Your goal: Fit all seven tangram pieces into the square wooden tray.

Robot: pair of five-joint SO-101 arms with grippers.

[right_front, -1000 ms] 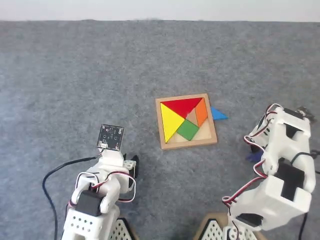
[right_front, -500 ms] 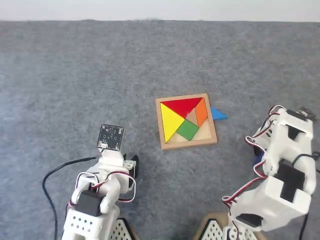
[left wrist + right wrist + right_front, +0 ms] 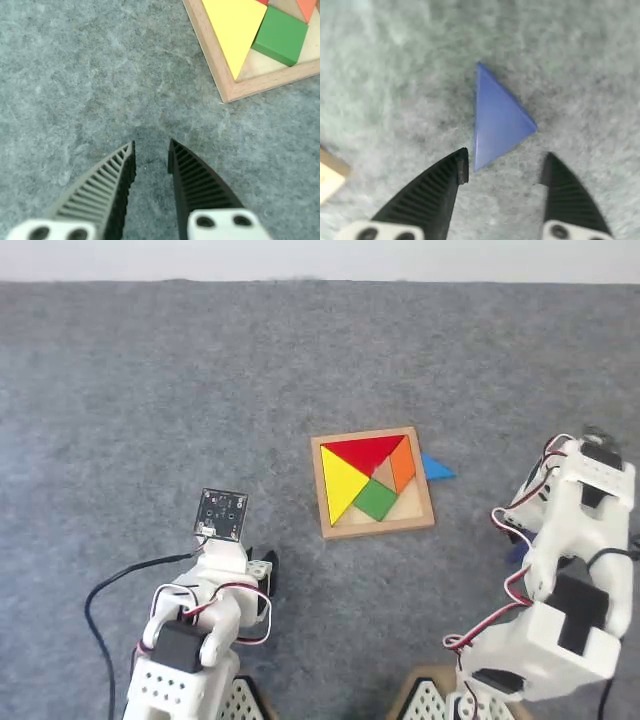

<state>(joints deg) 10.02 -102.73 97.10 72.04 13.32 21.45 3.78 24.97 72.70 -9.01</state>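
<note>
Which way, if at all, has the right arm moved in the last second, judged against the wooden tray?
Yes. In the high view the right arm has shifted away from the wooden tray, toward the right side of the table and slightly farther back. The tray stayed put.

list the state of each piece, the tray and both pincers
square wooden tray: partly filled
red triangle piece: in tray
yellow triangle piece: in tray
orange parallelogram piece: in tray
green square piece: in tray
light blue triangle piece: on carpet beside tray
dark blue triangle piece: on carpet, ungripped
left pincer: slightly open, empty
right pincer: open, empty
</note>
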